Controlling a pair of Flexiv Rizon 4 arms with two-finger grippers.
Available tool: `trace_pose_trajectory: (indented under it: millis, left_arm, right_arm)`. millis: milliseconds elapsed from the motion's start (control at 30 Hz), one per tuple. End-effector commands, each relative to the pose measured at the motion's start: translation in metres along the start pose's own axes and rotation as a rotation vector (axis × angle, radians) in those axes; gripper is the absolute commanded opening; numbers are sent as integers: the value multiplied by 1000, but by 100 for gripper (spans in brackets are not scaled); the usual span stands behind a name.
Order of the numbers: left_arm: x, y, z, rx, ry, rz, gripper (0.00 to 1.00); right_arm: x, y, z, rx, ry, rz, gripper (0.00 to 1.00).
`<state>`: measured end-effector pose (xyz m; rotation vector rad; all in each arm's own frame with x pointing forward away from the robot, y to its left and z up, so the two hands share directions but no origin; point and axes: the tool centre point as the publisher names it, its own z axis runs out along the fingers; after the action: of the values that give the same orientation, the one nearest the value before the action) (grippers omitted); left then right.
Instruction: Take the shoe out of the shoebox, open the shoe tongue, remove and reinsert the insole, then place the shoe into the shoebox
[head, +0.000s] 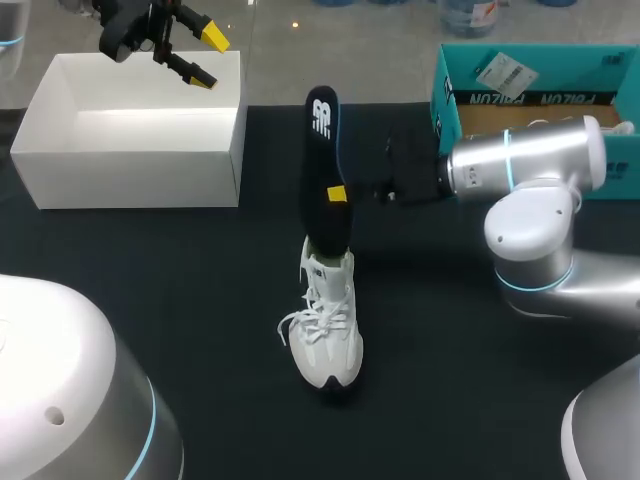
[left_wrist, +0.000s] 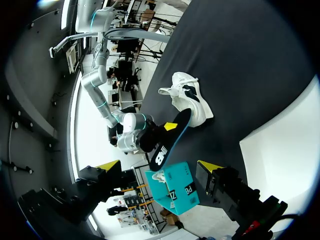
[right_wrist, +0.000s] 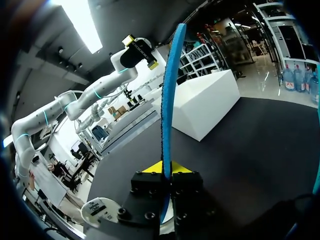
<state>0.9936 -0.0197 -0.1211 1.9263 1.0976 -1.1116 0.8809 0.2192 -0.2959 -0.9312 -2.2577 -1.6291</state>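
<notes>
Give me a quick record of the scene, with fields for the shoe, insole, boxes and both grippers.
shoe: white, upright on the table, outside both boxes
insole: black, tilted up, lower end at the shoe's opening; how deep, cannot tell
right gripper: shut on the insole
left gripper: open, empty, above the white box
white box: far left, nothing seen inside
teal box: far right
</notes>
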Motion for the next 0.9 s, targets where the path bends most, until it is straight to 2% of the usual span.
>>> trace_pose_trajectory:
  millis: [33,533,900]
  left_arm:
    - [0,1,-1,4,2,1,100]
    - [0,1,-1,4,2,1,100]
    - [0,1,-1,4,2,1,100]
  right_arm:
    - [3,-11,6,-17,-5,-8,0]
    - [13,-44,10,-32,-5,29,0]
    - [20,-69,10,-5,-8,98,0]
